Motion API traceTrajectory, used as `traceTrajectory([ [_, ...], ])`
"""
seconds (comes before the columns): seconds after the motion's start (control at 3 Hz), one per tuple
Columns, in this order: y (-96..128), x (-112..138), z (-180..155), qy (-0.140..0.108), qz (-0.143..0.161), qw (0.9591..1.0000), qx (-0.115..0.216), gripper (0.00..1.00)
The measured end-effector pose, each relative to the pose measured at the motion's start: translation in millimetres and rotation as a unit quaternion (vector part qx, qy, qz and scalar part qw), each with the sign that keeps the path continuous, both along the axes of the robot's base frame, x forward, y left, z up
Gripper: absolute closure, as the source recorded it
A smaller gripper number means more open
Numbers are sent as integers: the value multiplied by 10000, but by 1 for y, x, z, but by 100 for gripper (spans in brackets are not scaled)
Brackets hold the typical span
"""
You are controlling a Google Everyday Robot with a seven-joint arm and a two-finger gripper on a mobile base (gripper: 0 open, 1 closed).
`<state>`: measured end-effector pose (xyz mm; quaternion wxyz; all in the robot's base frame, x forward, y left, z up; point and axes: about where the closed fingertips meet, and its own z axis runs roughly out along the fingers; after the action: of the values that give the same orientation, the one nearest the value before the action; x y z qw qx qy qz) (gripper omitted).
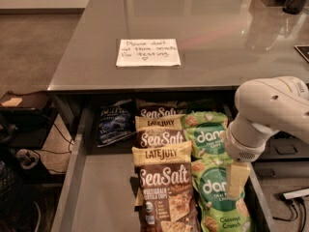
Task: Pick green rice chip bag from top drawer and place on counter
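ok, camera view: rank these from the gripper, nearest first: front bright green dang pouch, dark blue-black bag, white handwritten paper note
1. The front bright green dang pouch: right side of the grey metal drawer, with the gripper over it.
2. The dark blue-black bag: drawer's back left.
3. The white handwritten paper note: up on the glossy grey counter, beyond the drawer.

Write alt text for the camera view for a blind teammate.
The gripper hangs over the front green rice chip bag in the open top drawer. A second green bag, brown Sea Salt bags and a dark bag lie alongside; the counter bears a note.
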<state>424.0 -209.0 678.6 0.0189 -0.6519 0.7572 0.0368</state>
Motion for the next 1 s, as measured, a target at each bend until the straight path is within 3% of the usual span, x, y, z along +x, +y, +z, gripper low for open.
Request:
traceTrajectory([
  [0.33,-6,1,-2,118,-157,9993,313,0],
  [0.67,-15,5,-4,258,-418,9940,975,0],
  [1.0,-15,12,3,261,-691,9796,1869,0],
])
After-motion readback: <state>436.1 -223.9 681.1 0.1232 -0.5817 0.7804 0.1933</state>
